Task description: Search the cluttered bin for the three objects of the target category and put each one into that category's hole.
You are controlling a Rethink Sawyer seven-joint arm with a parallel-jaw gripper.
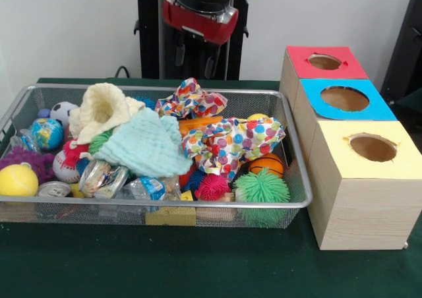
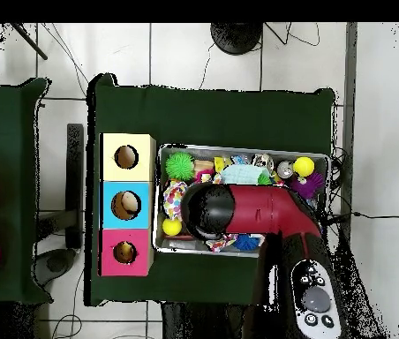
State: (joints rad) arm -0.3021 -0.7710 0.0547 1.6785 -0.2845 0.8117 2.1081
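Observation:
A wire mesh bin [image 1: 198, 206] holds a heap of toys and cloths. At its left lie a yellow ball [image 1: 18, 179], a globe ball [image 1: 47, 133], a baseball [image 1: 64, 166] and a soccer ball [image 1: 62, 111]. A small basketball [image 1: 266, 164], a green spiky ball [image 1: 262, 187] and a pink spiky ball [image 1: 212, 186] sit at the right front. A mint cloth [image 1: 146, 145], a cream cloth [image 1: 102, 108] and a polka-dot cloth [image 1: 231, 142] cover the middle. My gripper [image 1: 195, 57] hangs open and empty above the bin's far edge. In the overhead view the arm [image 2: 238, 212] hides the bin's middle.
Three wooden boxes stand in a row beside the bin, each with a round hole: red top [image 1: 300, 57], blue top [image 1: 310, 90], yellow top [image 1: 336, 146]. A tin can [image 1: 53, 190] and a purple spiky toy [image 1: 26, 159] lie at the bin's left front.

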